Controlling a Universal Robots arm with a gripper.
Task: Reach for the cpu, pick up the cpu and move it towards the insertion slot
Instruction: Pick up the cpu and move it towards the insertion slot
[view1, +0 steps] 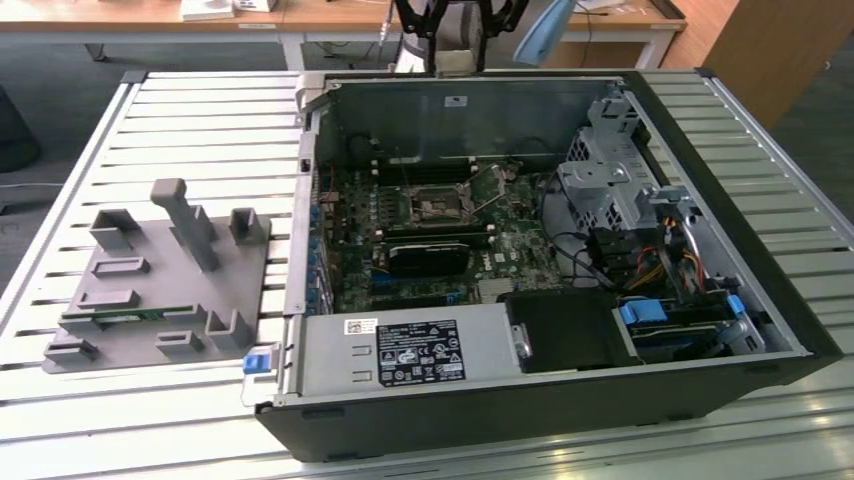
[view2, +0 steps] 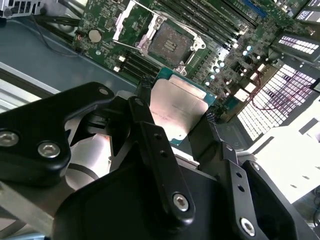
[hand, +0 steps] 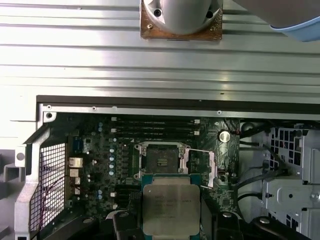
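Second wrist view puts the cpu (view2: 181, 111) at the frame's centre, pinched by its edges between the black fingers (view2: 150, 135) of the claw (view2: 176, 116), with the insertion slot (view2: 167, 40) open at upper centre, apart from the chip. So the pick-up looks done and the carry toward the socket is in hand; seating the chip calls for squaring it over the frame and lowering it level. First wrist view shows the chip at lower centre just below the socket. Exterior view adds the grey fixture (view1: 147, 290) on the slatted bench (view1: 200, 110), at left.
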